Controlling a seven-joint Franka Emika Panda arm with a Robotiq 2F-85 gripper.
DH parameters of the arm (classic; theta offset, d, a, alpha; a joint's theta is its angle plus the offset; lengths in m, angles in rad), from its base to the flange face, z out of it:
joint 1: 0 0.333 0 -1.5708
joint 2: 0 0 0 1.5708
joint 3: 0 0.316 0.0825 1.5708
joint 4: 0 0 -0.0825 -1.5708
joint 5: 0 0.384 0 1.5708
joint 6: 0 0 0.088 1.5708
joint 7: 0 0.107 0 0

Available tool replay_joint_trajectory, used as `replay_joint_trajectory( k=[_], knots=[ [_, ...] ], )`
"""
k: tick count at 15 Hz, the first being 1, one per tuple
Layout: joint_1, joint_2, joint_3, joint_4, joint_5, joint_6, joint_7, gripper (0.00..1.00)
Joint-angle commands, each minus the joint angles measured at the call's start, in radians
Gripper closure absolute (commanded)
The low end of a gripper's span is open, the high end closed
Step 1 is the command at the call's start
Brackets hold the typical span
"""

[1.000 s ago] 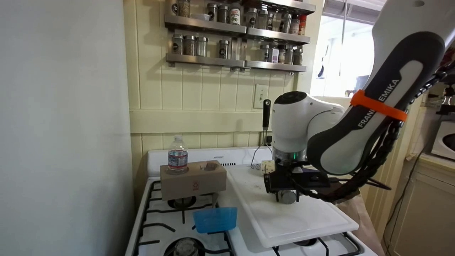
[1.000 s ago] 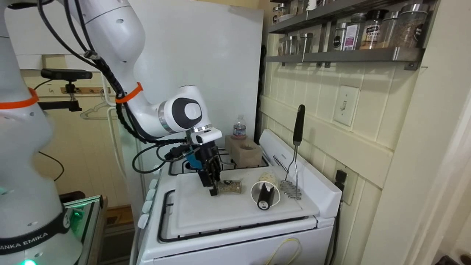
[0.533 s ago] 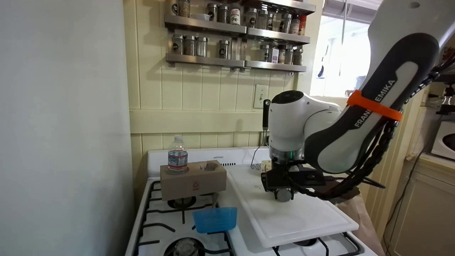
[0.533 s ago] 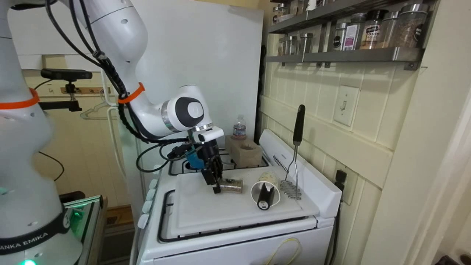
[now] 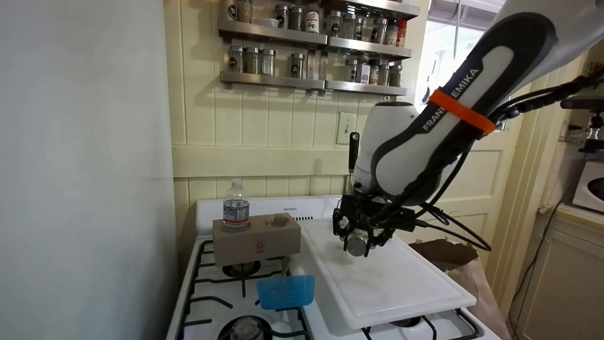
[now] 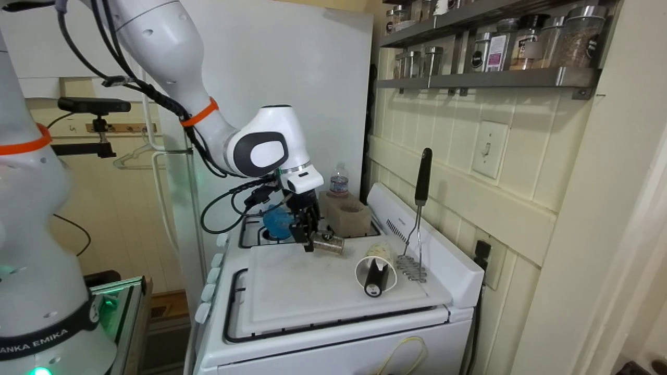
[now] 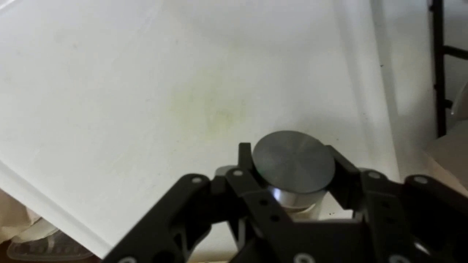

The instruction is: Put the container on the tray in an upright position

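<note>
- The arm [image 6: 260, 151] reaches in from the upper left of the gripper in an exterior view: the forearm slopes down to the wrist, and the last link drops steeply with a slight lean.
- In an exterior view, the orange band [image 5: 460, 111] on the forearm sits above and to the right of the gripper.
- The gripper [image 7: 290, 159] points downward at a tilt, its fingers [image 7: 345, 179] pinching the container [image 6: 329, 243] from two sides, close to the metal lid [image 7: 294, 160].
- The container is between the fingertips, over the tray [image 5: 396, 293], on a slant rather than upright. In an exterior view its body sticks out to the right of the gripper, the far end dipping; whether that end touches the tray cannot be told.
- In the wrist view, a faint yellowish stain [image 7: 219, 118] marks the tray beyond the fingertips.
- In an exterior view, the cardboard box [image 5: 257, 243], with the clear plastic bottle [image 5: 236, 208] standing on it, is left of the gripper; the blue tub [image 5: 285, 292] is below and left.
- In an exterior view, the pale cup [image 6: 383, 252] lies on its side, right of and below the gripper; the black-handled utensil [image 6: 423, 179] stands farther right.
</note>
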Motion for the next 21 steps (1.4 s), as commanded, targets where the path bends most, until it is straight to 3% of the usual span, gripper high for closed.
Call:
replay_joint_trajectory(
  k=[1, 2, 3, 4, 6, 10, 13, 15, 17, 21],
  knots=[
    [0.057, -0.004, -0.013, -0.002, 0.276, 0.049, -0.131, 0.76],
    [0.124, -0.017, -0.061, 0.015, 0.357, 0.037, -0.163, 0.76],
    [0.144, -0.054, -0.065, 0.028, 0.437, 0.014, -0.201, 0.76],
    [0.111, -0.095, -0.023, 0.033, 0.518, -0.017, -0.254, 0.76],
    [0.13, -0.154, -0.038, 0.023, 0.648, -0.032, -0.351, 0.76],
    [0.107, -0.267, -0.058, -0.026, 0.69, -0.071, -0.355, 0.76],
    [0.129, -0.298, -0.105, -0.065, 0.812, -0.09, -0.406, 0.76],
    [0.161, -0.306, -0.154, -0.09, 0.952, -0.093, -0.502, 0.76],
    [0.252, -0.314, -0.273, -0.115, 1.116, -0.097, -0.611, 0.76],
    [0.287, -0.287, -0.406, -0.158, 1.398, -0.179, -0.826, 0.76]
  ],
)
